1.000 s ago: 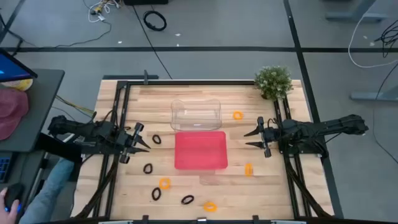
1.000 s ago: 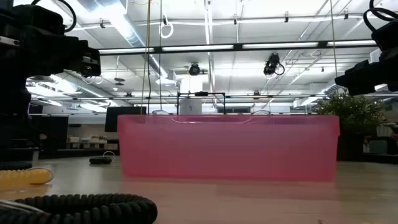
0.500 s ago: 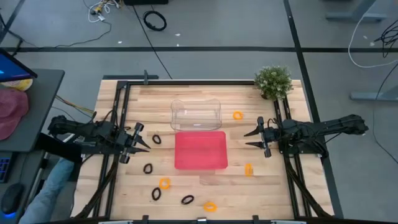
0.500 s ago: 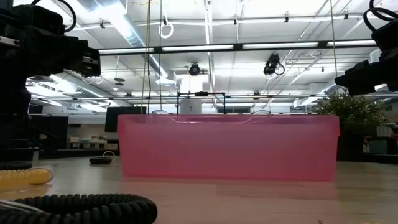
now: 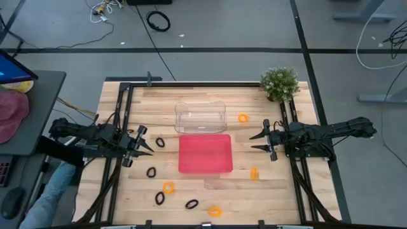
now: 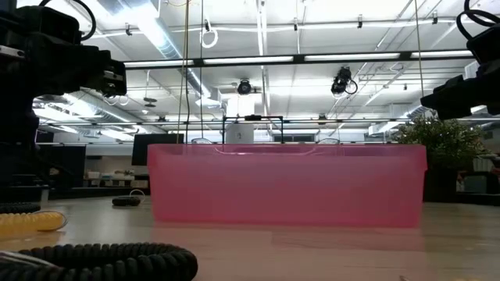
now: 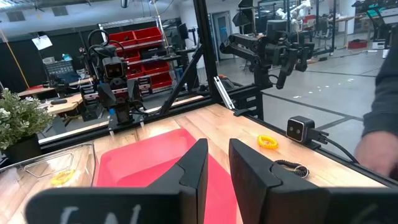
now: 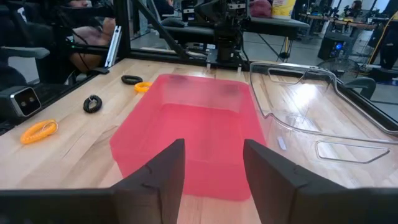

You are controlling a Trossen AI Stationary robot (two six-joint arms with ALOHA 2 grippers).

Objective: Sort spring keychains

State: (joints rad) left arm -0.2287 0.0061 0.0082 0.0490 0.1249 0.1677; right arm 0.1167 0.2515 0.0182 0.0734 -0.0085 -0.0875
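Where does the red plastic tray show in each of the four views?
High view: red plastic tray at table centre.
Low view: fills the middle.
Left wrist view: beyond the left claw, at.
Right wrist view: beyond the right claw, at.
Shared landmark: clear plastic bin, beside the tray.

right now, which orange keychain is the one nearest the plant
Start at the plant in the table's far right corner. Toward the clear tray lies one orange keychain, alone beside that tray's right edge; the other orange ones lie nearer the front edge.
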